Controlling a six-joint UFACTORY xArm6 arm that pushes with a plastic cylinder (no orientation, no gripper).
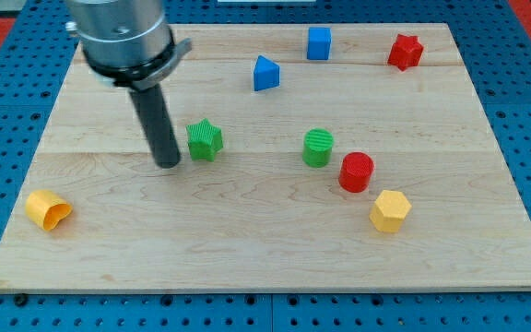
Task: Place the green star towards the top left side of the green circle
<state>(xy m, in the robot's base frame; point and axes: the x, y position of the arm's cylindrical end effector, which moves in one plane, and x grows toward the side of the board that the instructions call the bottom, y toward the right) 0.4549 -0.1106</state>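
Observation:
The green star (205,139) lies on the wooden board, left of centre. The green circle (318,147) stands to its right, near the board's middle, well apart from it. My tip (168,163) rests on the board just to the left of the green star and slightly below it, with a narrow gap between them. The dark rod rises from the tip toward the view's top left.
A red cylinder (356,171) sits just right and below the green circle, a yellow hexagon (390,210) below that. A blue triangle (265,73), blue cube (318,42) and red star (405,52) lie along the top. A yellow block (47,209) lies at the left edge.

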